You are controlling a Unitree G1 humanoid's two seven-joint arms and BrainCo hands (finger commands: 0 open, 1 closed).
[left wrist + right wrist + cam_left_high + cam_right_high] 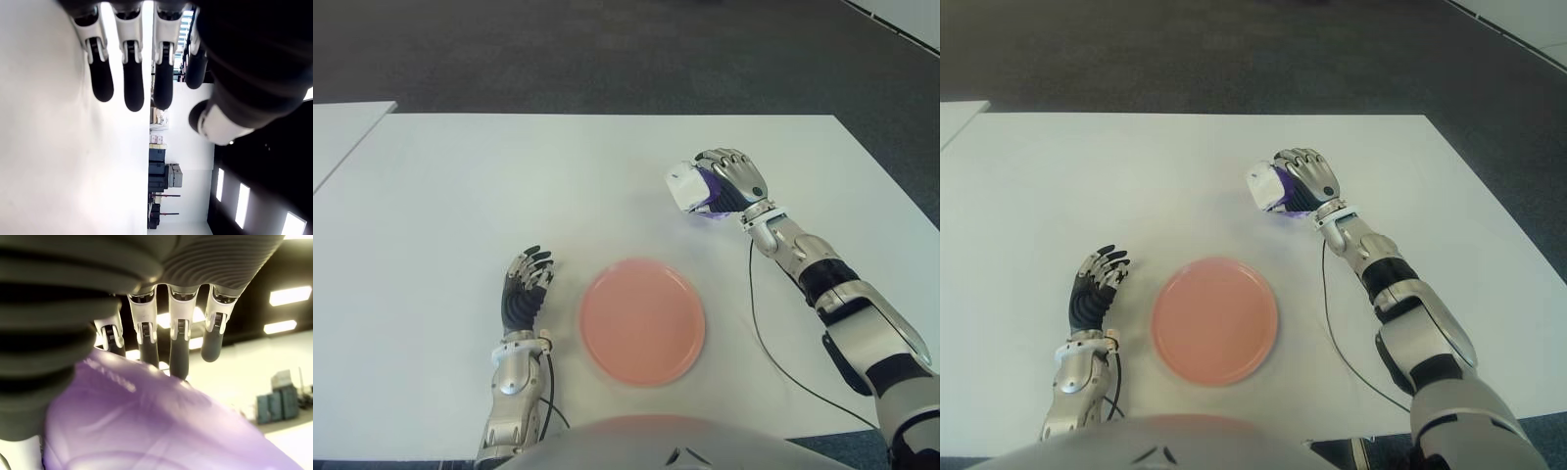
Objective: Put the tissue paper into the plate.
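Observation:
A small pack of tissue paper [690,188], white at one end and purple along its wrapper [146,426], is held in my right hand [724,182] over the white table [460,196], beyond and right of the plate. The fingers [178,340] curl over the pack. The round pink plate [643,320] lies near the table's front edge with nothing on it. My left hand [525,286] shows just left of the plate, fingers [129,73] loosely curled and holding nothing.
A thin black cable [759,328] runs from my right wrist across the table toward the front edge, right of the plate. Another white table corner [342,127] stands at the far left. Dark carpet [607,49] lies beyond the table.

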